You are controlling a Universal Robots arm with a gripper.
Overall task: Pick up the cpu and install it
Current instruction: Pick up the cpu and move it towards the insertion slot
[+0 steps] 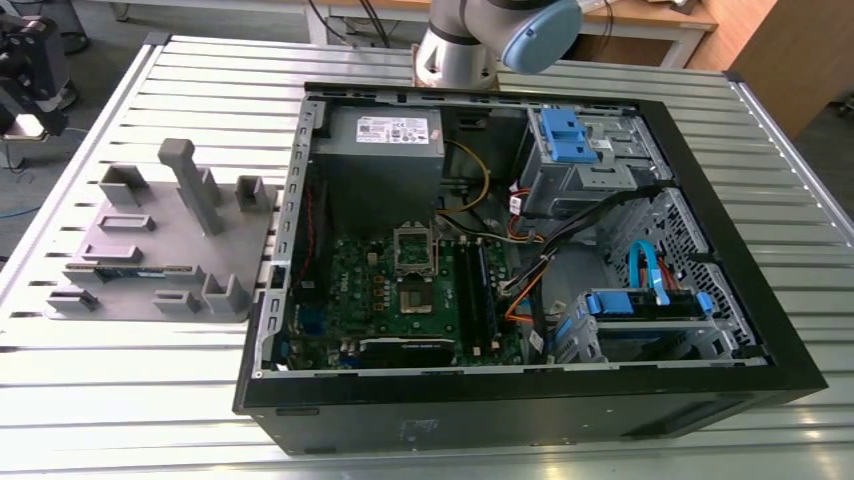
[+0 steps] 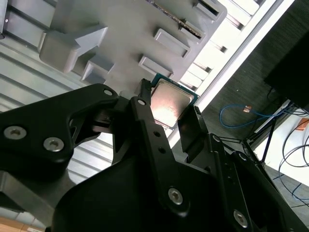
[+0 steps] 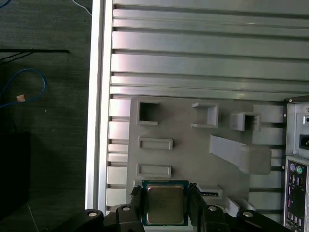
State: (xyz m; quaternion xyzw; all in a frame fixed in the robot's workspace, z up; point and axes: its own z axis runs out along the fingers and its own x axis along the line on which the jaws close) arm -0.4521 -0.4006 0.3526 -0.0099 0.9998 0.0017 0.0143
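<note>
Silver-topped flat square cpu chip [image 3: 165, 205] pinched by black gripper [image 3: 165, 199], hanging over grey plastic tray [image 3: 193, 159]. Pick-up seemingly done; carry in hand. Needs level transfer to silver-framed motherboard socket [image 1: 411, 290], about 3 o'clock from tray in the exterior view.

UR arm [image 1: 483, 38]: grey link w/ blue joint cap, upright at far side in exterior view; dark wrist end [image 1: 30, 72] hangs at exterior view's left edge. The gripper [image 3: 165, 205] in both wrist views: black linkage, two fingers [image 3: 137, 203] clamped on opp. edges of the cpu [image 3: 165, 215], held flat, silver top twd the cams
</note>
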